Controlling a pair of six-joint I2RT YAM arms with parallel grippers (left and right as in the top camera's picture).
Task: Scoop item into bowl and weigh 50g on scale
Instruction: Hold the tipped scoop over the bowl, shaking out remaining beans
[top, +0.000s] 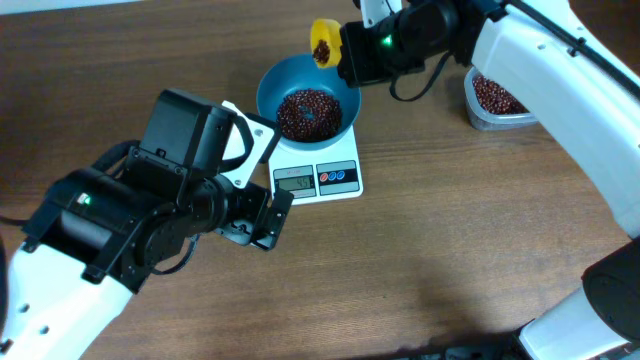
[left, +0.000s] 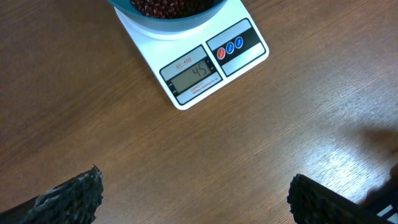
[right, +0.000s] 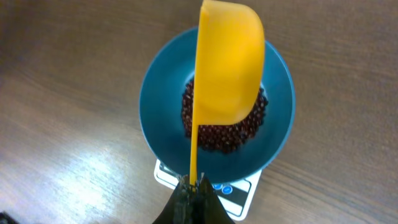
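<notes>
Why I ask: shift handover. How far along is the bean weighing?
Done: beans lie in the bowl on the scale, display reading 45. In hand: right gripper holds the yellow scoop tilted over the bowl. Left: a few more beans to reach 50.

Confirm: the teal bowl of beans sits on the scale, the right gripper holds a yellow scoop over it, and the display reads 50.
Not right: the display reads 45, not 50, as the left wrist view shows. The teal bowl of beans does sit on the scale, and the right gripper holds the yellow scoop over it.
</notes>
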